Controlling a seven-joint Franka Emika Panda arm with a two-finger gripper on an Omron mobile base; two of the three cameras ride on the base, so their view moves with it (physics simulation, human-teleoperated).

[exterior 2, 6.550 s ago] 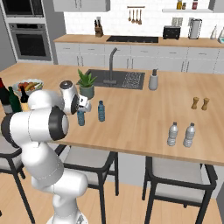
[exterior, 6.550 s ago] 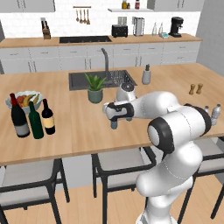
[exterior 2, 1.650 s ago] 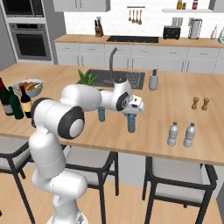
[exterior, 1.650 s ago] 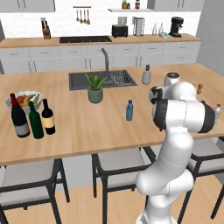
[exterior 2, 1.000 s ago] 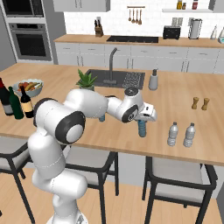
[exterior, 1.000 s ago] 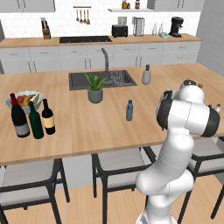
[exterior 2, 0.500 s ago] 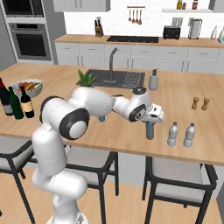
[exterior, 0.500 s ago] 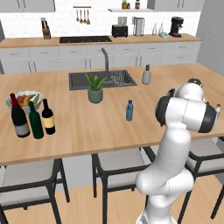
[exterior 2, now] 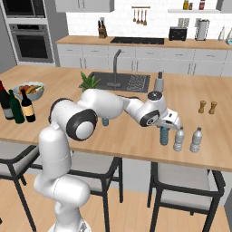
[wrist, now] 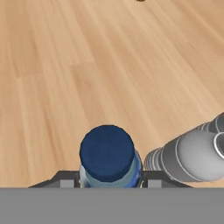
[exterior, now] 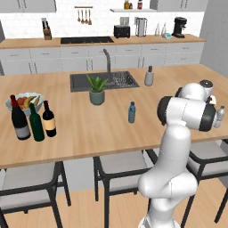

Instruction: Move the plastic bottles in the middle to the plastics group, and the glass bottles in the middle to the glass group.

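The gripper (exterior 2: pixel 166 128) is closed on a blue plastic bottle (exterior 2: pixel 164 136), gripping it just under the dark cap; in the hand view the cap (wrist: pixel 107 152) sits between the two finger tips. Over the last seconds the arm has swung from the middle of the counter (exterior 2: pixel 113 136) to its right end, carrying this bottle with it. Earlier the bottle was well short of the plastics group (exterior 2: pixel 188 139); it now stands upright just beside the nearer grey-clear bottle (exterior 2: pixel 179 138). Whether its base rests on the wood cannot be told.

Judgement: the transport of the first plastic bottle is nearly complete. The remaining step is to set it down and open the jaws.

Obstruction: the nearer grey bottle (wrist: pixel 188 155) lies close to the held bottle on one side. A sideways drift on release or retreat could knock it over.

Remaining work, farther off: the second blue bottle (exterior: pixel 132 112) stands in the middle of the counter, near the potted plant (exterior: pixel 97 89). At the far left end, three dark bottles stand together beside the fruit bowl (exterior: pixel 24 103); the wine bottle with the yellowish label (exterior: pixel 49 120) is just beside the glass group (exterior: pixel 27 122). The salt and pepper shakers (exterior 2: pixel 207 107) stand behind the plastics group, clear of the work.
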